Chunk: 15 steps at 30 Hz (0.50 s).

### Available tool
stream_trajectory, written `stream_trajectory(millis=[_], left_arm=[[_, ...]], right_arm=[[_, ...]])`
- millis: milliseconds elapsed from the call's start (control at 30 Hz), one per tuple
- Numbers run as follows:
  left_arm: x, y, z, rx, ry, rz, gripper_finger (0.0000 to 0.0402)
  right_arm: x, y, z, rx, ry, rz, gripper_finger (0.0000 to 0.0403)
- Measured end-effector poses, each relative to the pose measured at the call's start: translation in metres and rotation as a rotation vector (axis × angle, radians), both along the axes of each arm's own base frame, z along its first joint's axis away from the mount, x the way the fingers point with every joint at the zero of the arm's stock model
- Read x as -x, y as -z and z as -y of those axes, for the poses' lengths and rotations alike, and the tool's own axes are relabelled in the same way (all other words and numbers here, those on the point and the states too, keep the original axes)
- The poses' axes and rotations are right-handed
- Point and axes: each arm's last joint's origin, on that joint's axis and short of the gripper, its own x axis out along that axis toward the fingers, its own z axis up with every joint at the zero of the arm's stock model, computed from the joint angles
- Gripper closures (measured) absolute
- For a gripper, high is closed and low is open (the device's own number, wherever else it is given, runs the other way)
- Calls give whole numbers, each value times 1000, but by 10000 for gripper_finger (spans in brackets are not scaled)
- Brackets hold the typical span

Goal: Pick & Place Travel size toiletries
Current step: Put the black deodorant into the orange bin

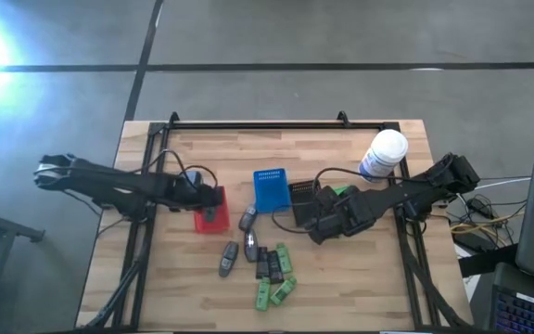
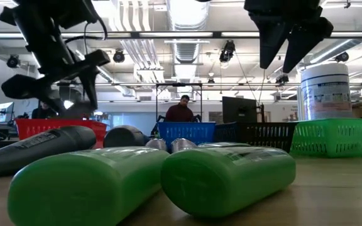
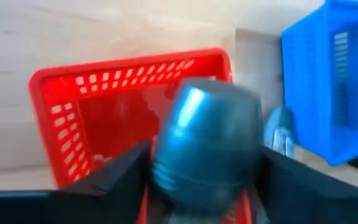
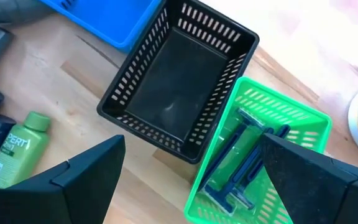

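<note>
My left gripper (image 1: pixel 213 199) hangs over the red basket (image 3: pixel 123 68), opening to release a grey rounded toiletry (image 3: pixel 207 140). Another grey one (image 3: pixel 280 134) lies on the table between the red and blue baskets. More toiletries lie flat mid-table toward the near edge: grey ones (image 1: pixel 228 258), slim black ones (image 1: pixel 256 252) and green bottles (image 1: pixel 281 278). In the low view two green bottles (image 2: pixel 168 176) fill the foreground. My right gripper (image 4: pixel 191 142) is open and touches nothing. It hovers above the black basket (image 4: pixel 179 87) and the green basket (image 4: pixel 260 162). My left gripper is releasing the grey rounded toiletry between its two fingers (image 3: pixel 120 171), one on each side of its body (image 3: pixel 166 155). The fingers come from above, and the item is lifted clear over the red basket's inside. Its rounded end (image 3: pixel 216 106) points away from the wrist.
The blue basket (image 1: pixel 270 188) stands right of the red one, with the black and green baskets beyond it. Blue razors (image 4: pixel 241 155) lie in the green basket. A white canister (image 1: pixel 385 153) stands near the far right corner. Bare wood shows along the far edge and near the left corner.
</note>
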Motion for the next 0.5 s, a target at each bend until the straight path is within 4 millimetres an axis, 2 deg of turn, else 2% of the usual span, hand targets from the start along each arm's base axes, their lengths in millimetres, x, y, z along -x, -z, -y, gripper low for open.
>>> stream_trajectory(millis=[100, 200, 267, 367, 433, 500], left_arm=[[-3, 0, 2, 62, 53, -9, 70], [-7, -11, 7, 62, 178, 10, 38], [-11, -24, 14, -12, 345, 31, 29], [-20, -49, 33, -122, 625, 76, 28], [-25, -51, 49, -137, 726, 27, 28], [-33, -40, 64, -106, 756, -77, 29]], right_arm=[[0, 0, 0, 7, -19, -9, 35], [0, 0, 0, 11, -32, -15, 35], [0, 0, 0, 14, -45, -22, 35], [1, 0, 0, 20, -56, -36, 35], [3, 1, 1, 24, -56, -50, 35], [3, 2, 1, 27, -62, -61, 35]])
